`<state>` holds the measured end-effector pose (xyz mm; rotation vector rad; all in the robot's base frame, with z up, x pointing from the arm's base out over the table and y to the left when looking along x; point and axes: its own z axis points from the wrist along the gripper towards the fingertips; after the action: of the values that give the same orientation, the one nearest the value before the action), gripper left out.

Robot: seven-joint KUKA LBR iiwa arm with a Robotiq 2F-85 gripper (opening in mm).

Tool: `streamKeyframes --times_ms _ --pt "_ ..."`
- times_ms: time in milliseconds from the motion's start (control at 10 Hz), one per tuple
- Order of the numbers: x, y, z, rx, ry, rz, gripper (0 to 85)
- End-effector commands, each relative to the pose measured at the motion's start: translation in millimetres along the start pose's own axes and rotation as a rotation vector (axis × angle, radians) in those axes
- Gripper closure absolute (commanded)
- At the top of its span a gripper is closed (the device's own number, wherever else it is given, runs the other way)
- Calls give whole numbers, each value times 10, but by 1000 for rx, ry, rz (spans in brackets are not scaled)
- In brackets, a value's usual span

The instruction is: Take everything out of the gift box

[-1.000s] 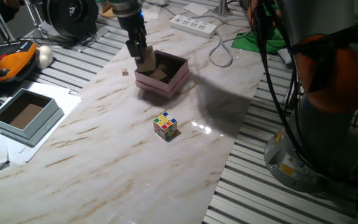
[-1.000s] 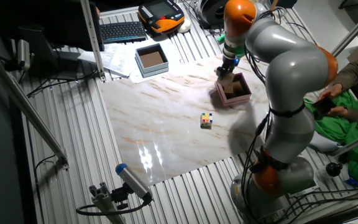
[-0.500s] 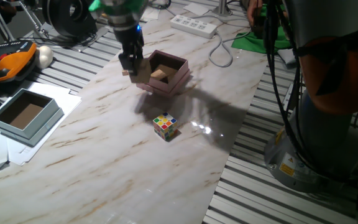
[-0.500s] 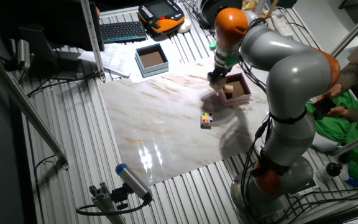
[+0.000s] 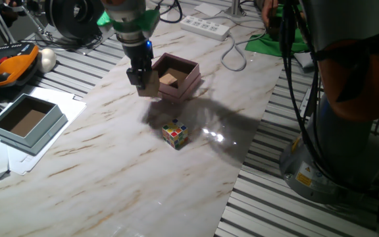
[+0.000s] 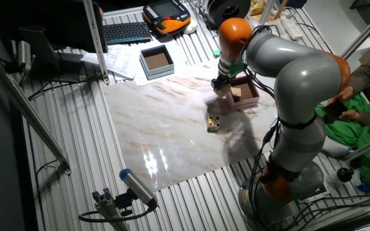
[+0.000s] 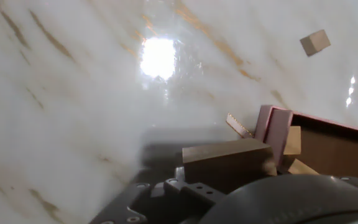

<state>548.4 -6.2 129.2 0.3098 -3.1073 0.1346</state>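
The pale-pink gift box (image 5: pixel 184 79) stands at the far side of the marble table; it also shows in the other fixed view (image 6: pixel 246 95) and in the hand view (image 7: pixel 277 132). One light-brown wooden cube (image 5: pixel 168 79) lies inside it. My gripper (image 5: pixel 145 80) is shut on a second wooden cube (image 7: pixel 229 160) and holds it just outside the box's left wall, low over the table. The gripper also shows in the other fixed view (image 6: pixel 220 88). The tiny wooden cube (image 7: pixel 315 42) lies on the table outside the box.
A multicoloured puzzle cube (image 5: pixel 175 133) sits mid-table in front of the box. A grey-blue box with a brown inside (image 5: pixel 28 120) stands on papers off the table's left edge. A power strip (image 5: pixel 206 26) and cables lie at the far end.
My gripper has come down a little with a wooden cube in it and moved left, to just outside the box's wall.
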Motion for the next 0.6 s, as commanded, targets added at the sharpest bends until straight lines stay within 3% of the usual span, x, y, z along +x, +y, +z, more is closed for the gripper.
streamKeyframes --times_ms 0,100,400,500 --pt "-8 -6 38 -3 -2 1 340" --pt "-19 -10 82 -5 -7 2 170" --pt "-33 -33 140 -2 -13 2 170" --pt "-53 -151 114 -3 -9 -30 170"
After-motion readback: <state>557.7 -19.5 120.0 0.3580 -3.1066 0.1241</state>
